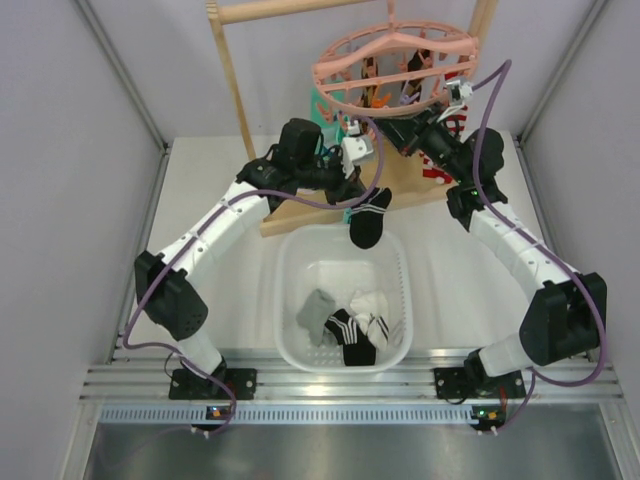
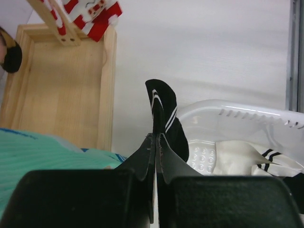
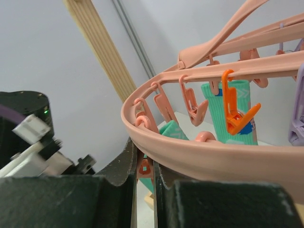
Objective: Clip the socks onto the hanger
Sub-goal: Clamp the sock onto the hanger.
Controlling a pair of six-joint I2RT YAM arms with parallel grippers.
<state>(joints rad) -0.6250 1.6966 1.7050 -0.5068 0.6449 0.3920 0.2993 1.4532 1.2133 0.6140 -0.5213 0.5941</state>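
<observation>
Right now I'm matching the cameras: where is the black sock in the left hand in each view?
Top external: black sock dangling from the left hand, centre, over the far rim of the basket.
Left wrist: centre, sticking up from the shut hand.
Right wrist: not in it.
Shared landmark: the wooden rack, seen in all three.

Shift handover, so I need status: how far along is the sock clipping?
Done: a teal sock visibly clipped on the hanger. In hand: left gripper holds a striped black sock; right gripper pinches a clip peg. Left: that sock, plus more socks in the basket.
</observation>
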